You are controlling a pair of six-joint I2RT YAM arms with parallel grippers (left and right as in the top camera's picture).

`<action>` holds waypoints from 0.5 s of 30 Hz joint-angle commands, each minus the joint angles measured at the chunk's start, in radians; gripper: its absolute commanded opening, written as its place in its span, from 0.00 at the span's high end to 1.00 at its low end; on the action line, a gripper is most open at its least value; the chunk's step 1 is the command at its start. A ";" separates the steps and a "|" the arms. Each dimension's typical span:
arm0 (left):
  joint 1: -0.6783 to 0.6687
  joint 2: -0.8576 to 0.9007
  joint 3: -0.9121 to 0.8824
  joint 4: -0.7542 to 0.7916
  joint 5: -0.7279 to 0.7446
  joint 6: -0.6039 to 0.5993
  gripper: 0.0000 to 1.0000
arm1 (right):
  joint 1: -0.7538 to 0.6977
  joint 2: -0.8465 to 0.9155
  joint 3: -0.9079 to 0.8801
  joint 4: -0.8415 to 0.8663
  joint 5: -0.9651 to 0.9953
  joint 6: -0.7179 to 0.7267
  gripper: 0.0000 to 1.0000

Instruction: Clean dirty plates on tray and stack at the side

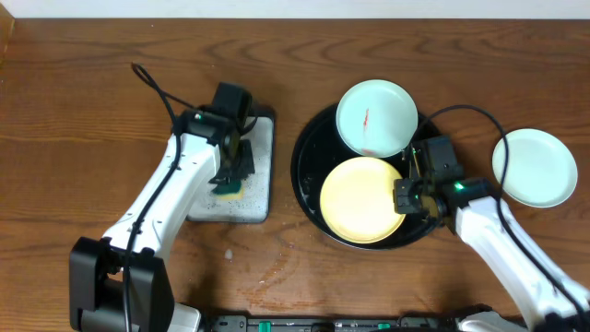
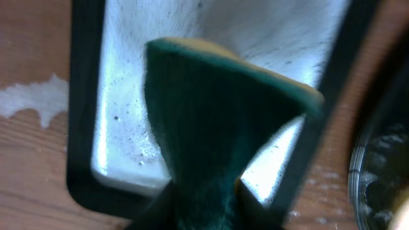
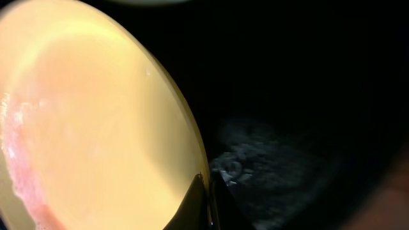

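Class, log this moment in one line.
left jaws: hold sponge over silver tray | right jaws: hold yellow plate in black tray | smeared mint plate: black tray | clean-looking mint plate: tabletop

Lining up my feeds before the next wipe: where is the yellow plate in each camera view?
Overhead: yellow plate lies in the lower half of the black tray.
Left wrist: not seen; the sponge fills the middle.
Right wrist: it fills the left half.
Shared landmark: the black tray, right edge in left wrist, right side in right wrist.
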 commanded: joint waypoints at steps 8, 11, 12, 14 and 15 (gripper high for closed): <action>0.082 -0.099 -0.034 0.013 0.144 0.022 0.41 | 0.211 -0.236 0.001 -0.021 0.451 -0.026 0.98; 0.083 -0.174 -0.034 -0.002 0.162 0.023 0.38 | 0.300 -0.268 0.004 -0.023 0.560 -0.047 0.99; 0.083 -0.198 -0.034 -0.009 0.162 0.023 0.37 | 0.329 -0.275 0.005 -0.023 0.594 -0.055 0.99; 0.083 -0.267 -0.034 -0.031 0.161 0.023 0.35 | 0.419 -0.283 0.005 -0.021 0.744 -0.058 0.99; 0.083 -0.289 -0.034 -0.039 0.161 0.023 0.32 | 0.451 -0.285 0.006 -0.021 0.806 -0.058 0.99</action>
